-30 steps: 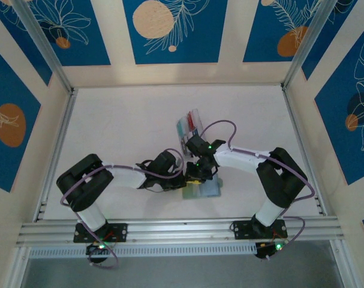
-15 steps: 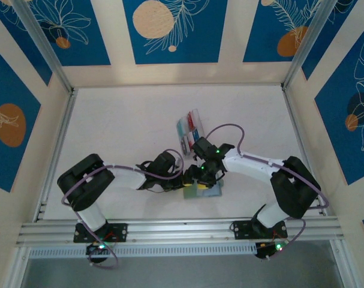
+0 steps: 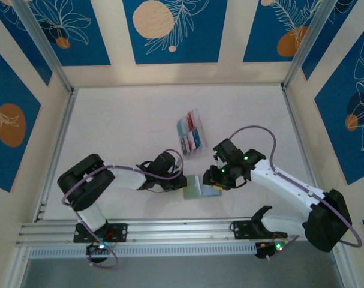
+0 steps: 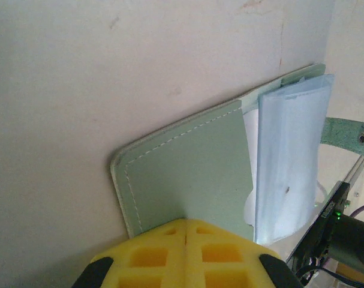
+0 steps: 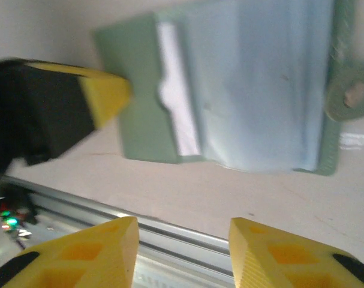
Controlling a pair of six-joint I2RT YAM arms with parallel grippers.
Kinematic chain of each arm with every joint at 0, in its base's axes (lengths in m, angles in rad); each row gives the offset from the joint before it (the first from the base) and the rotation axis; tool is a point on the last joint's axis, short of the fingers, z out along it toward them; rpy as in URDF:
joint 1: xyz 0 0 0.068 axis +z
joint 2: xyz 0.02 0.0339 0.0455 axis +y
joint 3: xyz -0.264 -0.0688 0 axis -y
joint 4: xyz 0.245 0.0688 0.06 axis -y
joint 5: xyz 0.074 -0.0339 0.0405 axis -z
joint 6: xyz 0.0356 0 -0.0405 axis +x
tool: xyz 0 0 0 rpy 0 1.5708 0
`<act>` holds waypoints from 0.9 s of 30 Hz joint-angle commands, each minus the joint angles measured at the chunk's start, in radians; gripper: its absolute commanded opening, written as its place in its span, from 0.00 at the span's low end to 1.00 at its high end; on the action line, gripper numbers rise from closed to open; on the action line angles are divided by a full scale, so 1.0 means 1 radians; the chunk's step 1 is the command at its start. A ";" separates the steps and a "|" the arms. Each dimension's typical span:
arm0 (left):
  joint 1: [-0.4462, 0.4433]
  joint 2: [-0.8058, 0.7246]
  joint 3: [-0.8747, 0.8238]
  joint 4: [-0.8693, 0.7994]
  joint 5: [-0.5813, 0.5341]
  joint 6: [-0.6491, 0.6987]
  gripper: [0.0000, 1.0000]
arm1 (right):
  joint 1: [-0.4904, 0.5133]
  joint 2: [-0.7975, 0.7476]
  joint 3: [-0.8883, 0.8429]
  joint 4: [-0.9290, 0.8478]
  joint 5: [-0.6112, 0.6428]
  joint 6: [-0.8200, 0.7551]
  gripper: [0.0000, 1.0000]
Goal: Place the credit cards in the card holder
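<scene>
Slip risk at the open wallet

Wallet (image 3: 201,189) lies open midway along the bench's (image 3: 122,132) near edge, the left end effector (image 3: 183,183) closed tight on its left edge. If that hold slips, the flap may fold over. Right end effector (image 5: 183,246) hovers alongside, jaws apart and empty. Cards (image 3: 190,139) sit in a clear box (image 3: 194,115) beyond, and a poor pick could drag the box.

text: none legible | labels: none | numbers: none
</scene>
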 commanded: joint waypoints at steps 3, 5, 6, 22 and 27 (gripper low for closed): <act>-0.022 0.083 -0.036 -0.114 -0.017 0.002 0.00 | -0.009 0.063 0.006 -0.009 0.026 -0.015 0.35; -0.022 0.082 -0.036 -0.115 -0.017 0.001 0.00 | -0.009 0.108 0.016 -0.003 0.049 -0.018 0.29; -0.022 0.080 -0.038 -0.115 -0.019 0.002 0.00 | -0.014 0.132 0.015 0.007 0.055 -0.023 0.28; -0.022 0.082 -0.041 -0.119 -0.020 0.004 0.00 | -0.025 0.331 0.037 0.059 0.145 -0.047 0.22; -0.022 0.087 -0.041 -0.125 -0.022 0.008 0.00 | 0.000 0.375 0.040 0.115 0.116 -0.039 0.22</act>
